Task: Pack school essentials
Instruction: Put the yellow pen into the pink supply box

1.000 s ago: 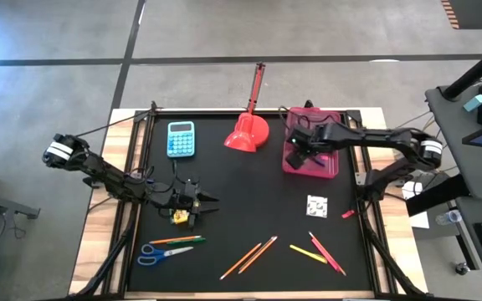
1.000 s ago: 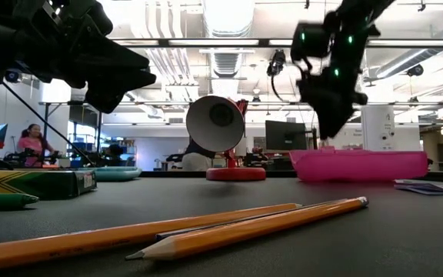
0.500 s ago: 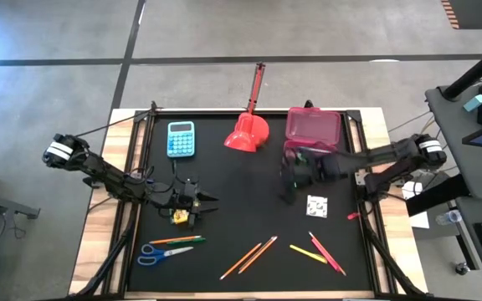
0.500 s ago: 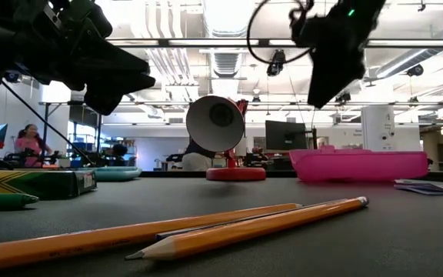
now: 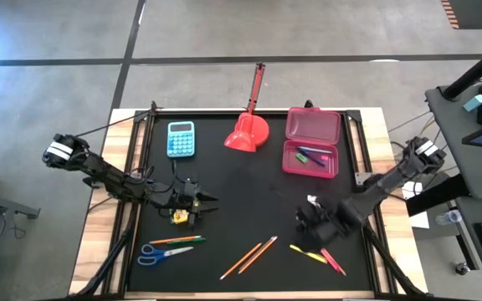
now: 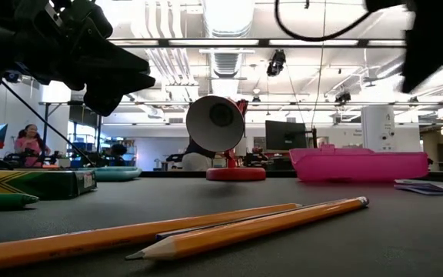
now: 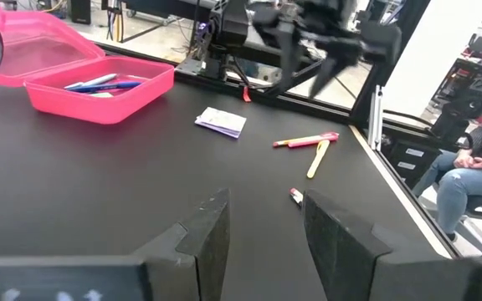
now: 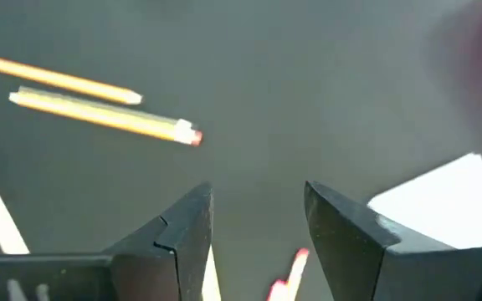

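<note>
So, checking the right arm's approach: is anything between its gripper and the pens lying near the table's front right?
Nothing visible. The right gripper, jaws open and empty, hovers beside the yellow pen and red pen, with only bare black table between them.

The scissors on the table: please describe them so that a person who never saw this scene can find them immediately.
Start at the black table mat in the high view and go to its near left corner, below the left claw. The scissors lie flat there, next to a green pencil. They are the only thing with two blue handle loops; everything else in that near row is a thin straight stick.
</note>
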`<action>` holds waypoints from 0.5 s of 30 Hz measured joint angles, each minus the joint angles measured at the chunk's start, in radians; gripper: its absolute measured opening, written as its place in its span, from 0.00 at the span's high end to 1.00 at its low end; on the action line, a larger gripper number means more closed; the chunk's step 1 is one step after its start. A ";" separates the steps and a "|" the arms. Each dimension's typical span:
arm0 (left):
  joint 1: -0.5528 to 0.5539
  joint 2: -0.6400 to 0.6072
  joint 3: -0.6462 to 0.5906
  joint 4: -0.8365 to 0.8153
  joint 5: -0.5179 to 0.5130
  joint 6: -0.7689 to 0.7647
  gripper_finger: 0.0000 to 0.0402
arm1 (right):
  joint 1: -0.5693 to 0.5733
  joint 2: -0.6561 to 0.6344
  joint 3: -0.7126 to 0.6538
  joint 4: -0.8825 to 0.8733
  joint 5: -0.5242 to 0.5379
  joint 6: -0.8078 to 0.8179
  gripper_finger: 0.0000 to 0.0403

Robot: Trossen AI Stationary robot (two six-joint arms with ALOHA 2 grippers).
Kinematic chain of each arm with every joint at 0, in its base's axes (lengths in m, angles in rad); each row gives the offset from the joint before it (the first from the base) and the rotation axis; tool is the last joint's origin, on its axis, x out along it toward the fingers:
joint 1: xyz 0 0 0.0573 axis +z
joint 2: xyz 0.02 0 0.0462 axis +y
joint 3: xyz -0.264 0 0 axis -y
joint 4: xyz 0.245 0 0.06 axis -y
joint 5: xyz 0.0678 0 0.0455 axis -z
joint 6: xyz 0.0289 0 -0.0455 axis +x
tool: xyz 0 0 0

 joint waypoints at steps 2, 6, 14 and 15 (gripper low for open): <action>0.000 0.000 0.000 0.000 0.000 0.000 0.67 | 0.037 0.036 0.000 0.001 0.001 0.056 0.56; 0.000 0.000 0.000 0.000 0.000 0.000 0.67 | 0.095 0.115 0.000 0.001 -0.001 0.147 0.56; 0.001 0.000 0.000 -0.001 0.000 0.000 0.67 | 0.160 0.277 0.087 0.025 -0.079 0.224 0.56; 0.001 0.000 -0.001 -0.001 0.000 0.000 0.67 | 0.167 0.297 0.107 0.025 -0.079 0.223 0.56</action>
